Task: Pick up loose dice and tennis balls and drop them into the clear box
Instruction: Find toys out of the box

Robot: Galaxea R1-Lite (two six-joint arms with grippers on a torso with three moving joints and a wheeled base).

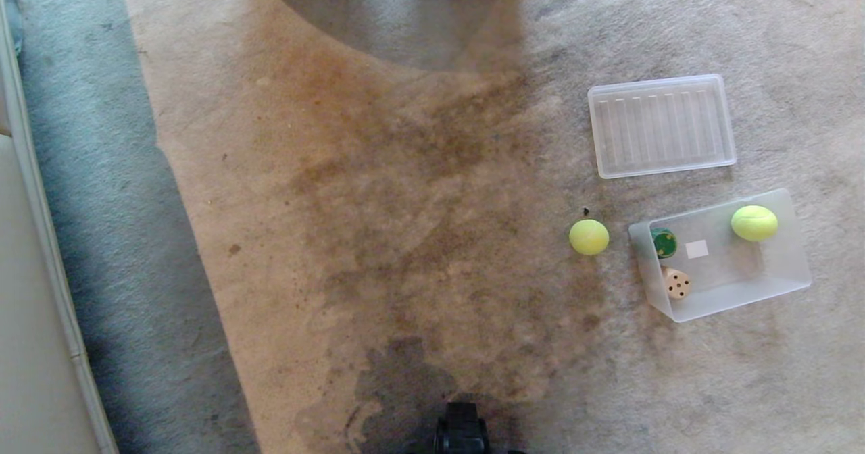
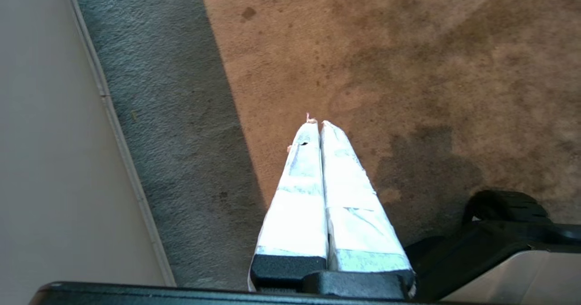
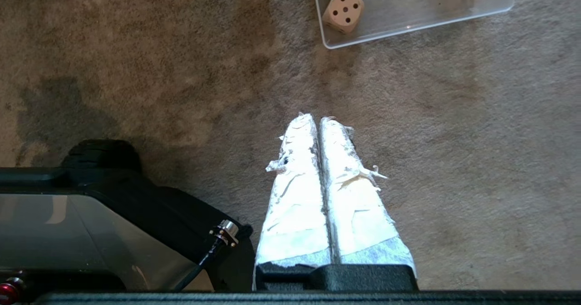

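A frosted, low-walled clear box [image 1: 784, 285] sits on the matted, stained carpet [image 1: 378, 190] at about three o'clock in the head view. Inside it lie a fuzzy tennis ball [image 1: 754, 223], a round-cornered dark green die [image 1: 664, 242] and a tan die [image 1: 676, 283] with dark pips. A second fuzzy ball [image 1: 588, 237] rests loose on the carpet just beside the box, at its nine o'clock. A flat ribbed lid [image 1: 661, 125] lies at the box's twelve o'clock. The left gripper [image 2: 316, 122] and the right gripper [image 3: 316, 116], both wrapped in white tape, hang above the carpet with fingers pressed together, holding nothing.
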